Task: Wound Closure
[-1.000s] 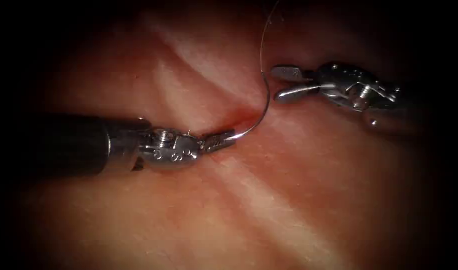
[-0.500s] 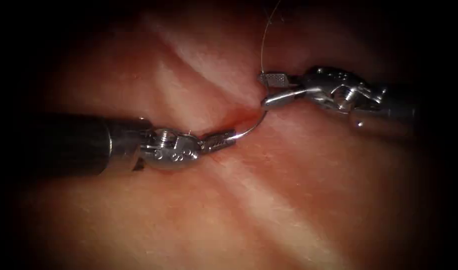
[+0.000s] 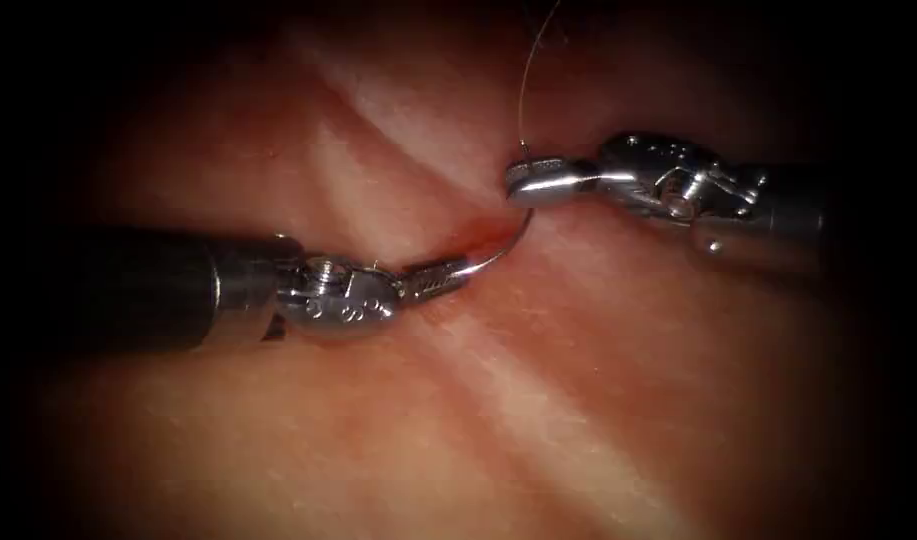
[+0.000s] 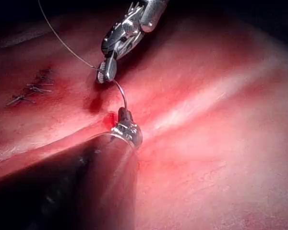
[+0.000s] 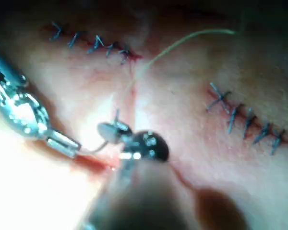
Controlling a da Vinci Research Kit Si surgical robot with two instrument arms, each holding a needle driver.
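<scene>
The curved needle arches above the cut in the tissue, held between both tools, and I see no part of it in the tissue. My left tool comes in from the left, its jaws shut on one end of the needle. My right tool, just right of the cut, is shut on the other end, where the thread leaves and runs upward. The left wrist view has the needle spanning from the left tool to the right tool. In the right wrist view the right tool grips the needle.
Red fluid marks the cut under the needle. Rows of finished stitches lie on the tissue nearby. Pale ridges of tissue run down from the cut.
The right tool moved left to the needle's thread end and its open jaws shut on it. The left tool stayed in place on the needle.
</scene>
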